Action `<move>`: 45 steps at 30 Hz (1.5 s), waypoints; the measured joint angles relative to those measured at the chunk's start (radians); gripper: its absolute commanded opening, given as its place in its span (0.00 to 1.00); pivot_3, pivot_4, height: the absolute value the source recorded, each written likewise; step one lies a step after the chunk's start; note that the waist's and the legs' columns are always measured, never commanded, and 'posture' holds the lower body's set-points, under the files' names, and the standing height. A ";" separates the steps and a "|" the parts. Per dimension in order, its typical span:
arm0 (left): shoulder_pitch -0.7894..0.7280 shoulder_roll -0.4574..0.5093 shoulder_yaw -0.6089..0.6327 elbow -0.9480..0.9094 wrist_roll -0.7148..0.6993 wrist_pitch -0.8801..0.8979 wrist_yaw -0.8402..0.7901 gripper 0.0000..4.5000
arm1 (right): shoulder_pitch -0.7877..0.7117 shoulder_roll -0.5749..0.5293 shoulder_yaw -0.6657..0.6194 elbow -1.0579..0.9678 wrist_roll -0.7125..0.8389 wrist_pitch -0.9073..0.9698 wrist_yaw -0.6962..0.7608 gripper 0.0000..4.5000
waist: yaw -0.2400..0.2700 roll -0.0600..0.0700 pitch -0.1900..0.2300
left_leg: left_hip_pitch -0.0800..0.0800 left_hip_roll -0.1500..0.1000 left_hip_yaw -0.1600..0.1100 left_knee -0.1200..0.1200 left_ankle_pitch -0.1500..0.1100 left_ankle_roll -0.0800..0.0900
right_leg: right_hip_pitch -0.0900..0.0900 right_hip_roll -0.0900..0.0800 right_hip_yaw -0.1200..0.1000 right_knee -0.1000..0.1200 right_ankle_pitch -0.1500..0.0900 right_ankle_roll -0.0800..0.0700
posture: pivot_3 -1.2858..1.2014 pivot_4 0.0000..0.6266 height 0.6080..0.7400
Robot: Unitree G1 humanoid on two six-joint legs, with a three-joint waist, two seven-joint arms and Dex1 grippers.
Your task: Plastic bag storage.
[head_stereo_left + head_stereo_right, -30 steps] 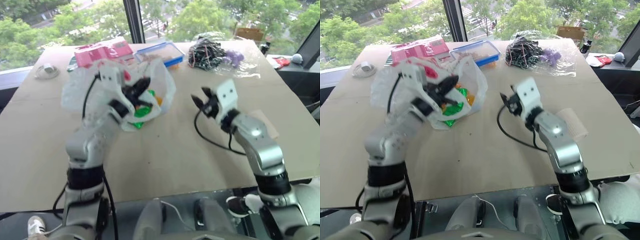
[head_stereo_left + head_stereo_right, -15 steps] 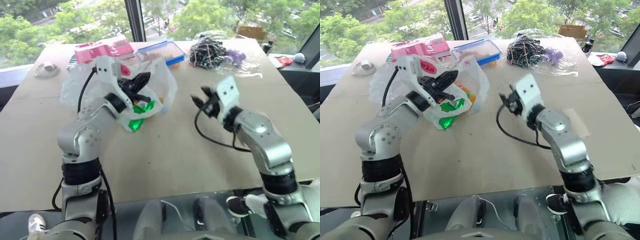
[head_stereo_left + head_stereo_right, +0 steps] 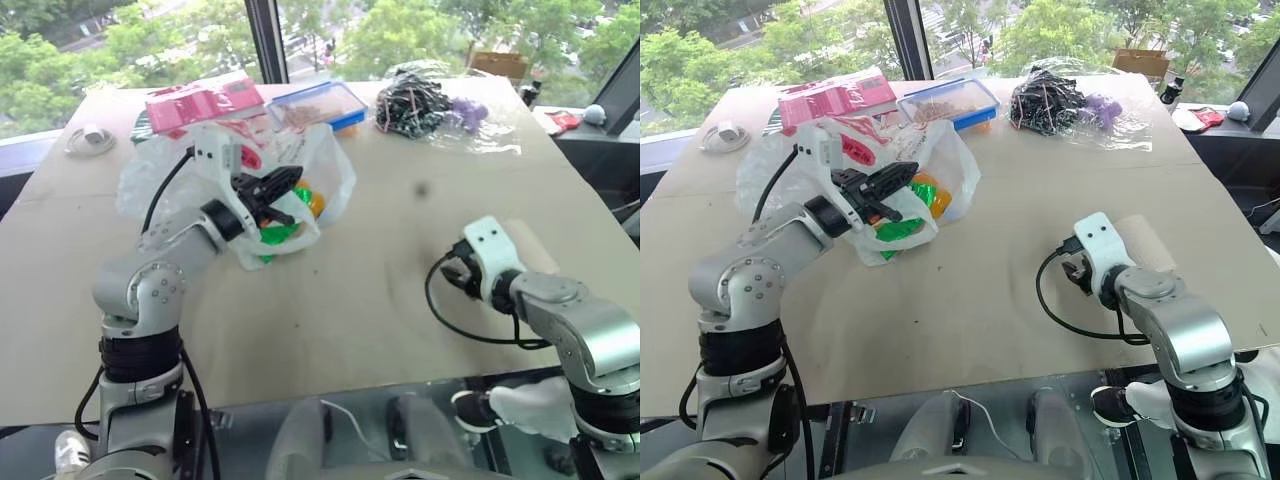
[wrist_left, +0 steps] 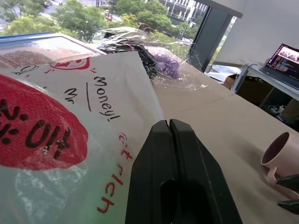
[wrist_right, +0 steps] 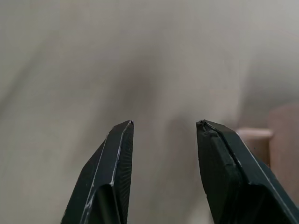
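Blue-rimmed food box (image 3: 320, 105), bagged cable bundle (image 3: 413, 102), pink packets (image 3: 203, 105) — far table edge

Bright daylight pours in through the tall glass windows (image 3: 200, 30) behind the pale beige cardboard-covered table (image 3: 350, 290); shadows stay soft, and the right wrist view is blurred.

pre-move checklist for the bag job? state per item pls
1. Left hand shut: ok, fingers pressed together in the wrist view.
2. Left hand actually pinching the bag: cannot tell.
3. Right hand open, nothing between its fingers: ok.
4. Right hand near the bag: not ok, low over the table, well apart.
5. Bag emptied for storage: not ok, green and orange items inside.
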 measured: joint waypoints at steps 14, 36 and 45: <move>0.000 0.054 0.009 0.000 0.000 0.006 -0.035 0.00 | -0.015 -0.045 -0.023 -0.018 -0.028 -0.008 -0.028 0.47 | 0.001 -0.001 0.001 | 0.000 0.000 0.000 0.000 0.000 0.000 | 0.000 0.000 0.000 0.000 0.000 0.000 | 0.52 0.24 1.00; -0.018 0.072 0.050 0.010 -0.021 0.013 -0.044 0.00 | 0.051 -0.031 -0.049 0.154 -0.011 -0.417 0.105 0.02 | -0.016 -0.006 0.001 | 0.002 0.003 0.001 0.000 0.000 0.000 | 0.001 0.004 0.002 0.000 0.000 0.001 | 0.52 0.24 1.00; -0.047 0.201 0.256 0.127 -0.220 0.161 -0.087 0.00 | -0.298 0.299 0.141 0.306 0.146 -0.651 0.298 0.02 | -0.018 -0.004 0.006 | 0.000 0.006 0.000 0.000 0.000 0.000 | -0.002 0.006 0.001 0.001 0.002 -0.003 | 0.52 0.24 1.00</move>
